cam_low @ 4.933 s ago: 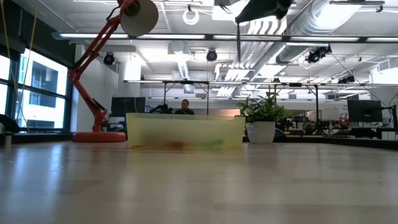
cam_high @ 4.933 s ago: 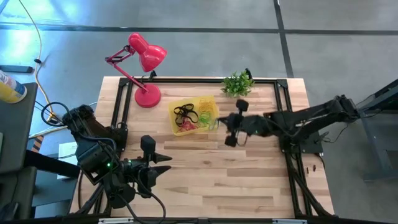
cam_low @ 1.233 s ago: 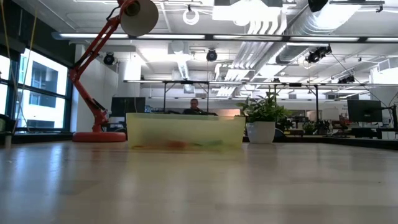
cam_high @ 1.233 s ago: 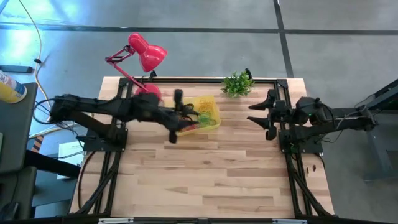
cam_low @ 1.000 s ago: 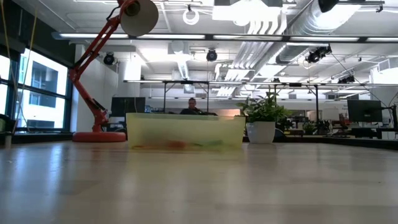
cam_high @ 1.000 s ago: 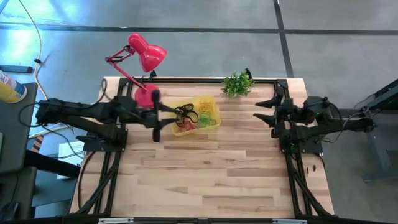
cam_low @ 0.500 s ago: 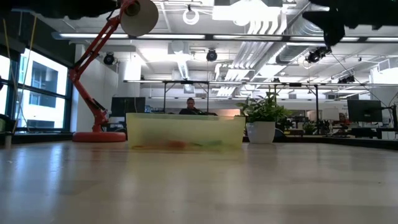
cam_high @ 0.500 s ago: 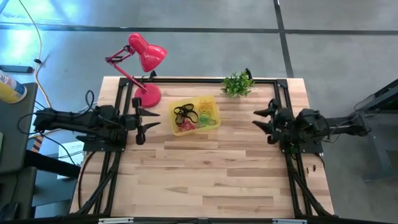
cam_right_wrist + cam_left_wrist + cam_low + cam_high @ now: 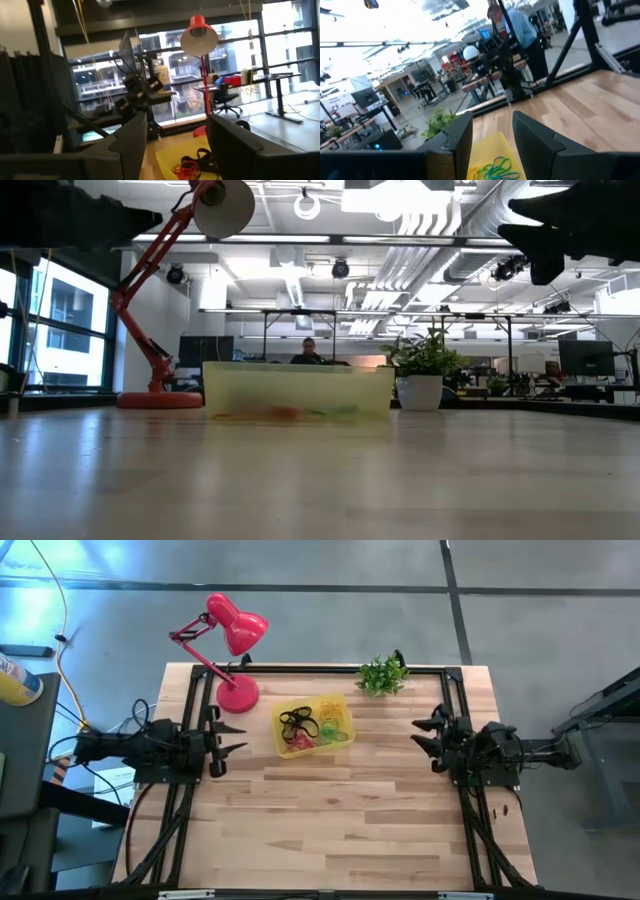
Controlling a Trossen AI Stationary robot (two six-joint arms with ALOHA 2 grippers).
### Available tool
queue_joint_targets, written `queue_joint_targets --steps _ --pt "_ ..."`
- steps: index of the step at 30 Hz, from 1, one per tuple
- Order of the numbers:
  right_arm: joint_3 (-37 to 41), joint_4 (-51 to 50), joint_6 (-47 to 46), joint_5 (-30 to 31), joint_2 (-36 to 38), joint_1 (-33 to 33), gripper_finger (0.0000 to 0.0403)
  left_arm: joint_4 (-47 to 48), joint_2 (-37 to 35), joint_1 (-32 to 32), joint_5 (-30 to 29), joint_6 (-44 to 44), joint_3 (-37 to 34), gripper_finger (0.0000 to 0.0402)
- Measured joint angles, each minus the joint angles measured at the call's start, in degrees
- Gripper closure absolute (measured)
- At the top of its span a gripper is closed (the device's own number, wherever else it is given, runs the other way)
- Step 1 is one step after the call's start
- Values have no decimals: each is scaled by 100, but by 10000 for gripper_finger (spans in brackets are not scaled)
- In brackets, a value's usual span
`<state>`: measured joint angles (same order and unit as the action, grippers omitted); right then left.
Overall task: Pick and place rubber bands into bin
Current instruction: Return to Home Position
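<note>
Yellow bin (image 9: 313,726) unchanged; left gripper (image 9: 235,738) retracted, right gripper (image 9: 416,734) seemingly too.

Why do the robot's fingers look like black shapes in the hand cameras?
Left wrist view: bright ceiling light behind the open left gripper leaves it a dark shape. Right wrist view: daylight through the windows does the same to the open right gripper. Low view: light shows through the bin and its yellow wall.
</note>
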<state>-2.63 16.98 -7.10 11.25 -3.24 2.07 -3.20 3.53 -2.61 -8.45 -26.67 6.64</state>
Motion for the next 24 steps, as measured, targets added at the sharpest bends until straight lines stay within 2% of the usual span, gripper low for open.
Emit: queue_joint_targets --steps 3,11,18,24 --pt "207 18 -108 -156 316 -90 208 -62 -346 0 36 38 -238 273" --pt "208 -305 -389 -625 265 -327 214 157 -315 0 168 104 -274 273" --pt "210 -946 -667 -628 266 -356 209 182 -296 0 412 267 -617 273" --pt "210 -1505 -1020 -802 262 -356 209 208 -177 -1 637 142 -613 273"
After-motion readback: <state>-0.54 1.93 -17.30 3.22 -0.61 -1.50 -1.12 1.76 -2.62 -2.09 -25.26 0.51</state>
